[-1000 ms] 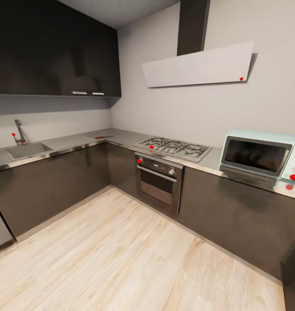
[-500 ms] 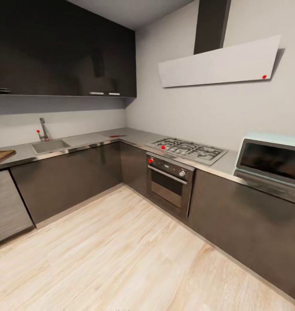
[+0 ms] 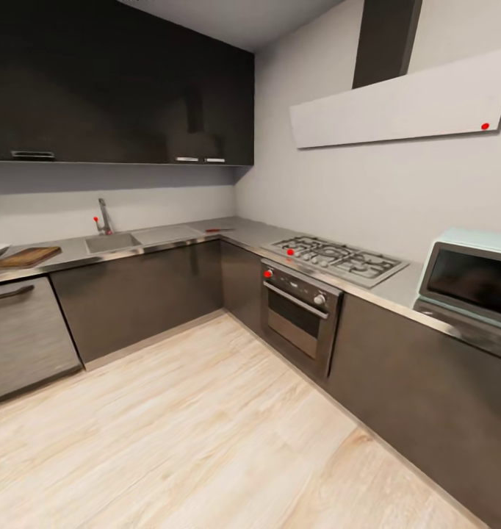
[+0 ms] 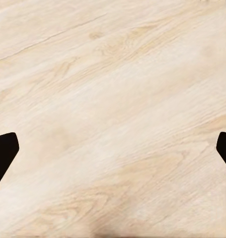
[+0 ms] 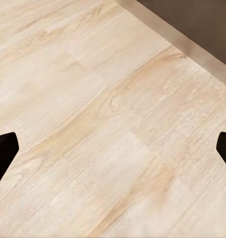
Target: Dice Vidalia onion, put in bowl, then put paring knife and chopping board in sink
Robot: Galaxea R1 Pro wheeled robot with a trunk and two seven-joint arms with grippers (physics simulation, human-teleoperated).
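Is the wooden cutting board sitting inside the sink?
No, the chopping board lies flat on the countertop, off to the side of the sink and apart from it.

Countertop (image 3: 170, 242): glossy grey steel. Sink (image 3: 112, 242): stainless steel. Chopping board (image 3: 28, 257): brown wood. Floor (image 3: 192, 426): pale wood planks.

Ahead of you an L-shaped counter (image 3: 170, 242) wraps the corner: the sink (image 3: 112, 242) is set in its left run, the chopping board (image 3: 28, 256) lies farther left, the paring knife (image 3: 218, 230) lies near the corner, and the hob (image 3: 335, 258) sits above the oven (image 3: 298, 316) on the right run.
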